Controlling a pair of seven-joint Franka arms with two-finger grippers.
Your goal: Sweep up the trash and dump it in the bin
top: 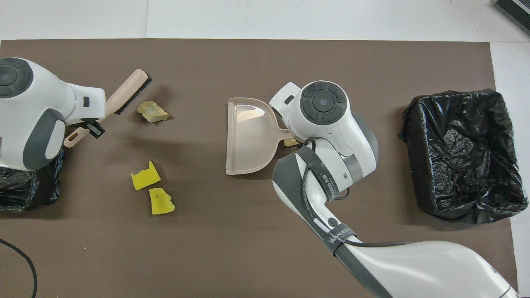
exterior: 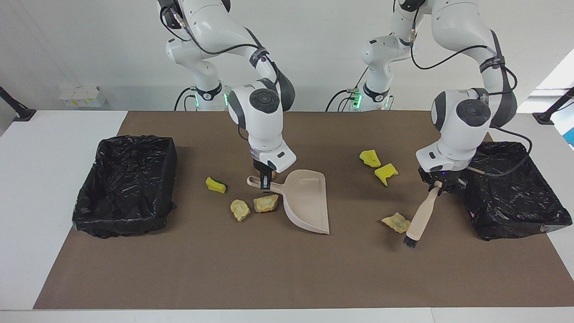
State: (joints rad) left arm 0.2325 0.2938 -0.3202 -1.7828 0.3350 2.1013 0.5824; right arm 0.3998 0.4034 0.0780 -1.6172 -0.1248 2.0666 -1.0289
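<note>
Trash lump just beside brush, not touching; left gripper clamped on brush.

White table under a brown mat, plain white wall, bright daylight.

A brown mat covers the white table. Small white boxes sit by the wall.
</note>
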